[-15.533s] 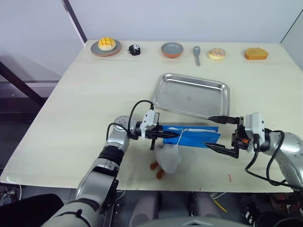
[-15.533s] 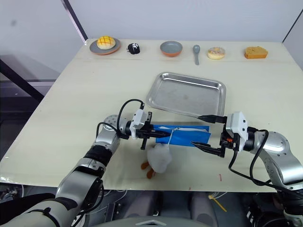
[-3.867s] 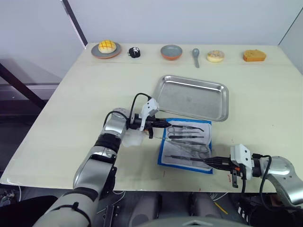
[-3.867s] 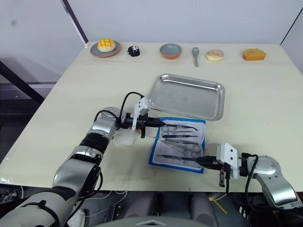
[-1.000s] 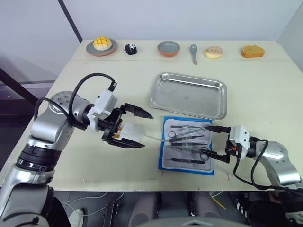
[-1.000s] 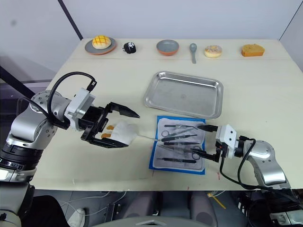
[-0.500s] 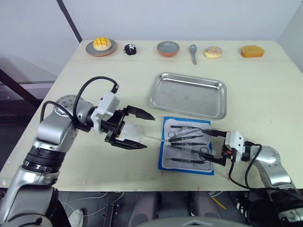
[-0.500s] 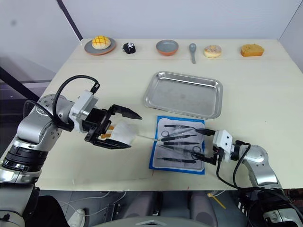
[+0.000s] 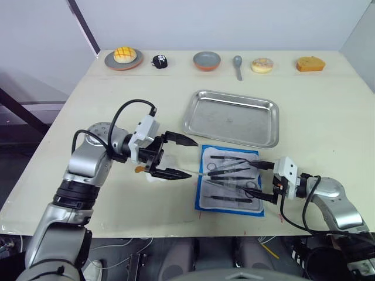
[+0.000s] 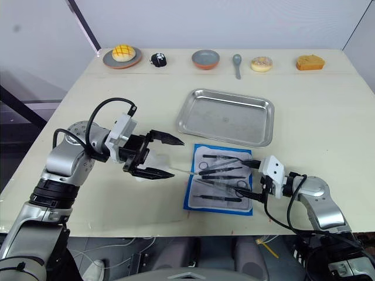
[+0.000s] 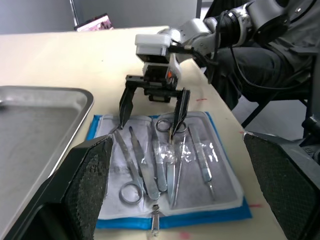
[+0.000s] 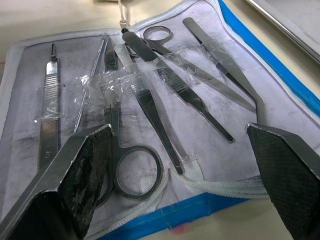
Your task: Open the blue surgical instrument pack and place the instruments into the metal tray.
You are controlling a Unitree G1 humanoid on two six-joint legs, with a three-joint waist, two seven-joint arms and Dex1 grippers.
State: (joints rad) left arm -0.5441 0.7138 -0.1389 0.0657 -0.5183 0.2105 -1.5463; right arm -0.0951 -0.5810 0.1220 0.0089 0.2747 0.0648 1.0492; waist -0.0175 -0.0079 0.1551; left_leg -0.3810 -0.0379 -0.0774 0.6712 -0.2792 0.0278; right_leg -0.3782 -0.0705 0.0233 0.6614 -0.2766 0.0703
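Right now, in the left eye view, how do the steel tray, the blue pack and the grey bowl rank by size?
1. Shiny rectangular steel tray, largest.
2. Opened blue fabric pack.
3. Round grey bowl, smallest, though it stands farthest from the camera.

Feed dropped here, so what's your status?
Both grippers open: left gripper, right gripper at the pack's edge. Blue surgical instrument pack open, instruments still inside. Metal tray empty.

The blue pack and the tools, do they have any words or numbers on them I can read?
None can be read.
The pack lies open; its grey-white lining shows no print.
The instruments show only ribbed grips, no letters that can be told.
The tray is plain.
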